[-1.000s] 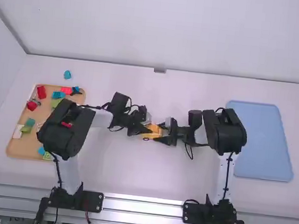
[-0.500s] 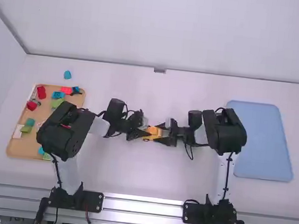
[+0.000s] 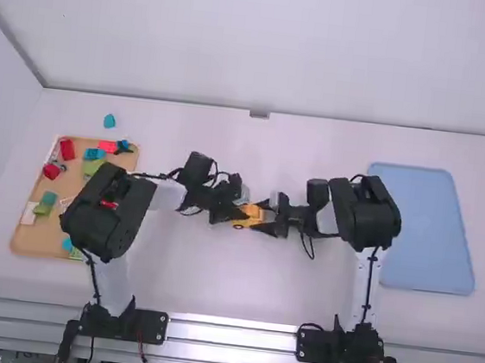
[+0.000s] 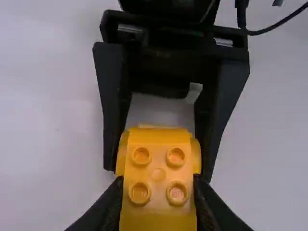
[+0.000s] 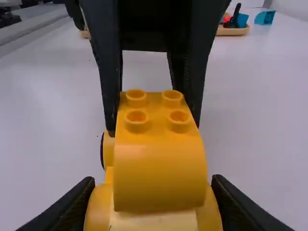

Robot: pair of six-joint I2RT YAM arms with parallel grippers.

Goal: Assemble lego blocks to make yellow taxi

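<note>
The left jaws clamp the yellow taxi (image 5: 159, 173) high, the right jaws low; the right wrist view, unlike the left, catches a dark rim (image 5: 102, 150) below the left jaws.

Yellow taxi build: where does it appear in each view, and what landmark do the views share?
High view: taxi build near the picture's middle.
Left wrist view: taxi build between left gripper jaws.
Right wrist view: taxi build between right gripper jaws.
Shared landmark: the right gripper, its jaws on the build.
</note>
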